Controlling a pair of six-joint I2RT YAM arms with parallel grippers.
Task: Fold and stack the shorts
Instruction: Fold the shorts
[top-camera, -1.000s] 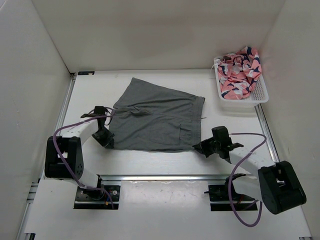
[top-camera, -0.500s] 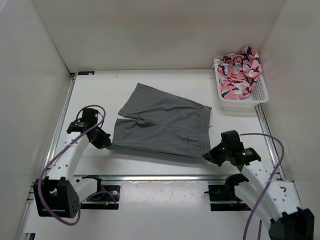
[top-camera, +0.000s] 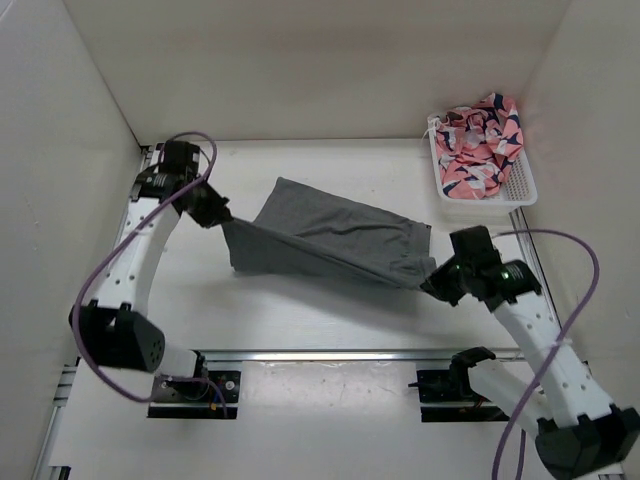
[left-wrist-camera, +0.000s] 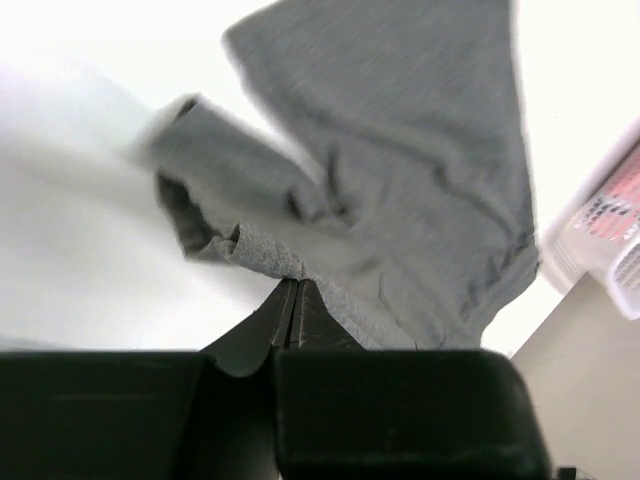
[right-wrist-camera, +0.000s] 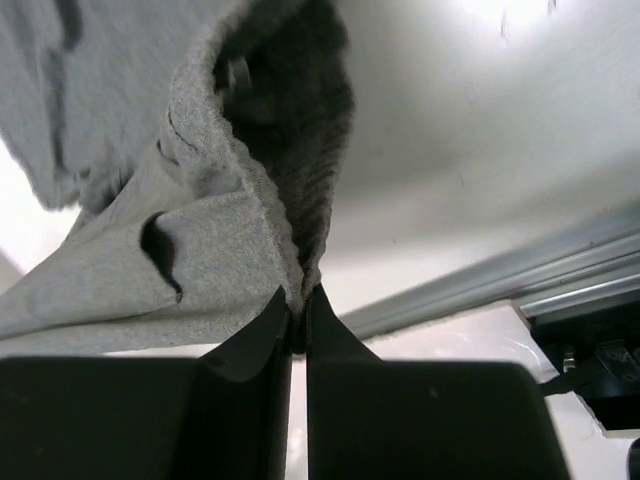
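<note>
While the shorts (top-camera: 330, 240) hang stretched over the middle of the desk (top-camera: 300, 320), I see my left jaws clamped on one fabric edge and my right jaws clamped on the opposite edge.

The shorts (top-camera: 330, 240) are plain mid-grey. At the far right, a white basket (top-camera: 522, 188) holds pink cloth (top-camera: 480, 140) patterned in navy and white. The table (top-camera: 300, 320) is white, and the cables (top-camera: 190, 134) are purple.

Right of the shorts (left-wrist-camera: 400, 150), the basket (left-wrist-camera: 600, 250) is cut by the view's edge; the shorts' left fold is blurred.
</note>
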